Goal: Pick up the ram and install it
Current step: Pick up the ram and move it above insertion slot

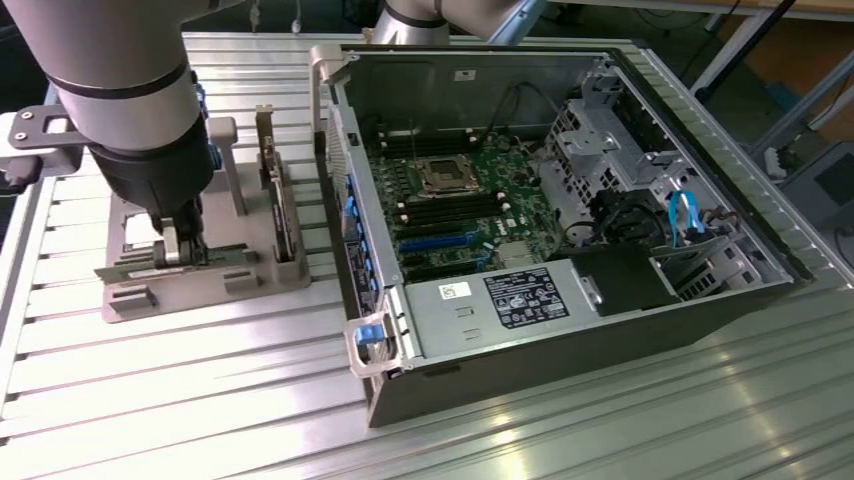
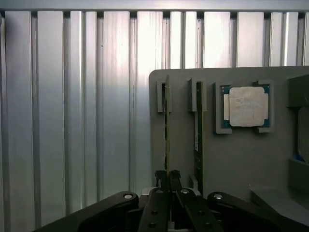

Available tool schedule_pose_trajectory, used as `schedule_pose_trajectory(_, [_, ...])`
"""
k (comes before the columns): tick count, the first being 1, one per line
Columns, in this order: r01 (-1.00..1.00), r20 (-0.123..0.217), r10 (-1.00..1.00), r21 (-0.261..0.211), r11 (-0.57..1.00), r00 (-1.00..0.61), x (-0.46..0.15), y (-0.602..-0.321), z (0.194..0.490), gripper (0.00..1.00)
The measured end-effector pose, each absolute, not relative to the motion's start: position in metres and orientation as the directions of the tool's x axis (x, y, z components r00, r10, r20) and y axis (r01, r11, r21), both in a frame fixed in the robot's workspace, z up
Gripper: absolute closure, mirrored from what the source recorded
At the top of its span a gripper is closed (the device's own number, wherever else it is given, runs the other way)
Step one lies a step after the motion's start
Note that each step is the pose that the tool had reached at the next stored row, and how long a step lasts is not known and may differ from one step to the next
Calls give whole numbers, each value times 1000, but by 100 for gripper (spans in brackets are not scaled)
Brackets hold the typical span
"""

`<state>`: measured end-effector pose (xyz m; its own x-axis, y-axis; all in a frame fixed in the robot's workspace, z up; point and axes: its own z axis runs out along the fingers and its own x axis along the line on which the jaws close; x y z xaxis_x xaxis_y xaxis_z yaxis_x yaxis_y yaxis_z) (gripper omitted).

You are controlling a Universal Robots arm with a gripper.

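Spanning the whole scene, a ribbed aluminium table (image 1: 160, 400) carries everything else. On the exterior view's right stands an open computer case (image 1: 561, 375), lying on its side with the cover off, so that the green motherboard (image 1: 454, 215) faces up. A bare processor socket (image 1: 447, 178) sits near the board's middle, and blue cables (image 1: 683, 215) run through the drive bay on the far side.

On the exterior view's left the robot arm (image 1: 127, 90) reaches straight down over a grey holder (image 1: 200, 295), which lies on the table just beside the case. A larger card (image 1: 276, 205) stands on edge in the holder, on the side nearest the case.

In the wrist view the holder (image 2: 231, 159) shows two slots side by side, one with a thin stick standing on its long edge. The ram (image 2: 167, 125) is above the slot nearer the holder's edge; its twin, the second stick (image 2: 198, 125), stands just beside it. A square silver processor chip (image 2: 247, 106) rests in its own recess past the second stick.

The gripper (image 2: 168, 176) is drawn in narrow, and its black fingertips (image 2: 161, 175) press on either face of the ram near its middle. The ram has been lifted out of its slot.
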<state>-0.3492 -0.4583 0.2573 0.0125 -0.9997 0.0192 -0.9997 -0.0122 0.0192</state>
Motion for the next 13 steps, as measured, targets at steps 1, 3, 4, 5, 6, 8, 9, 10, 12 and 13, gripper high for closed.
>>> schedule_pose_trajectory(1, [-1000, 19, -1000, 19, -12, 13, -349, -458, 260, 88])
schedule_pose_trajectory(3, [-1000, 20, -1000, 19, -12, 13, -349, -458, 265, 88])
schedule_pose_trajectory(4, [-1000, 20, -1000, 19, -12, 13, -349, -458, 267, 88])
schedule_pose_trajectory(5, [-1000, 20, -1000, 19, -12, 12, -349, -458, 270, 88])
schedule_pose_trajectory(6, [-1000, 20, -1000, 19, -12, 12, -349, -458, 273, 88])
schedule_pose_trajectory(8, [-1000, 20, -1000, 19, -12, 12, -349, -458, 279, 88])
schedule_pose_trajectory(9, [-1000, 20, -1000, 19, -12, 13, -349, -458, 284, 88])
schedule_pose_trajectory(10, [-1000, 20, -1000, 19, -12, 13, -349, -458, 289, 88])
schedule_pose_trajectory(12, [-1000, 20, -1000, 19, -12, 13, -349, -458, 295, 88])
schedule_pose_trajectory(13, [-1000, 20, -1000, 19, -12, 13, -349, -458, 297, 88])
